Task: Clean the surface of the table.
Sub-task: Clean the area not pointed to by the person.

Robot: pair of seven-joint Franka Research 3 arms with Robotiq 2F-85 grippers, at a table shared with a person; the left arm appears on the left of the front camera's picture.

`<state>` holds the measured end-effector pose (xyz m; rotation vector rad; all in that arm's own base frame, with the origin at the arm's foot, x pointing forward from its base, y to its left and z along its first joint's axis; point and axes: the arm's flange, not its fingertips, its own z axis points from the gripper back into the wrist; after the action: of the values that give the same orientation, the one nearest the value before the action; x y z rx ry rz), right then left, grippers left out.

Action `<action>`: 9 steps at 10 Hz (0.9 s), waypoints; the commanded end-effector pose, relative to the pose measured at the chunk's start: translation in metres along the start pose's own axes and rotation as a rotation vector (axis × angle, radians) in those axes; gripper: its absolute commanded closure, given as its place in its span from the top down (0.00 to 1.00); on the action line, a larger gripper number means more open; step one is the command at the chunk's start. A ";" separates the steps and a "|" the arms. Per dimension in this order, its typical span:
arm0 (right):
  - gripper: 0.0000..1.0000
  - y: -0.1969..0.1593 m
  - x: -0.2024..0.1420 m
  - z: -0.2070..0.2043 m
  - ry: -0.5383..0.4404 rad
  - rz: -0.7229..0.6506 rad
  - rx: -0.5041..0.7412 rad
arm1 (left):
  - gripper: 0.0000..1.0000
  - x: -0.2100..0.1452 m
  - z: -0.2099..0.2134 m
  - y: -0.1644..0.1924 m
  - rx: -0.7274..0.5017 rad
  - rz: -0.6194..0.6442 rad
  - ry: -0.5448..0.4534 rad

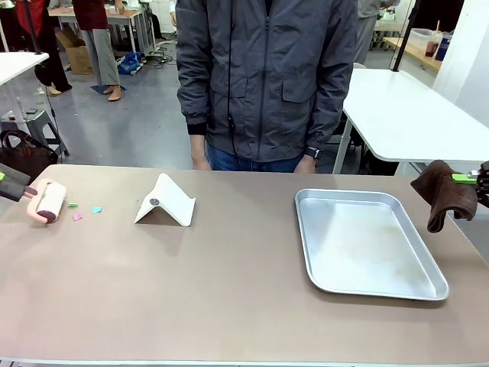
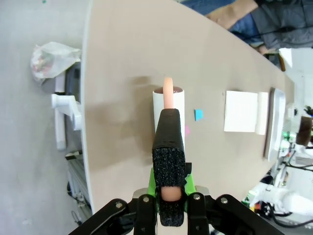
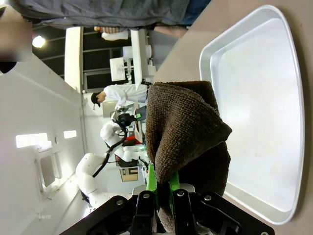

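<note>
Over at the left edge of the worktop [image 1: 229, 290], the left hand [image 1: 11, 186] is seen clenched on the pink handle of a lint roller [image 1: 47, 202]. The roller head is held low over the surface just inside that edge; whether it's actually touching can't be told. In the left wrist view the hand [image 2: 169, 127] is clamped tight around the handle, with the roller [image 2: 168, 100] and the worktop [image 2: 122, 58] spread out below it. A few paper scraps [image 1: 77, 217] (green, teal, pink) are scattered just beside the roller. A white folded stand [image 1: 164, 200] is parked closer to the far edge, left of the middle.

At the right edge, near the far corner, a brown cloth [image 1: 447, 195] is gripped by the right hand [image 1: 477, 183] and left dangling, apart from the metal tray [image 1: 367, 245] lying on the right half. Same grasp is shown up close: hand [image 3: 164, 188], cloth [image 3: 186, 132], tray [image 3: 254, 98]. A person [image 1: 260, 76] is stood at the far edge.
</note>
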<state>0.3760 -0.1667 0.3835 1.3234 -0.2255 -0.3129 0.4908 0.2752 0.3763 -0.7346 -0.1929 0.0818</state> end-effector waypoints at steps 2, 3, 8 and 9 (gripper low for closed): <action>0.11 0.003 0.002 0.000 -0.008 0.010 -0.004 | 0.09 -0.011 -0.033 -0.019 0.040 -0.036 0.109; 0.11 0.003 0.002 0.000 -0.008 0.010 -0.004 | 0.09 -0.003 -0.043 -0.023 0.058 -0.014 0.127; 0.11 0.003 0.002 0.000 -0.008 0.010 -0.004 | 0.09 0.018 -0.065 -0.020 0.097 0.051 0.224; 0.11 0.003 0.002 0.000 -0.008 0.010 -0.004 | 0.09 0.020 -0.070 -0.022 0.101 0.050 0.249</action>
<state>0.3760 -0.1668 0.3835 1.3233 -0.2257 -0.3130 0.5262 0.2227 0.3707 -0.7161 -0.0346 0.0713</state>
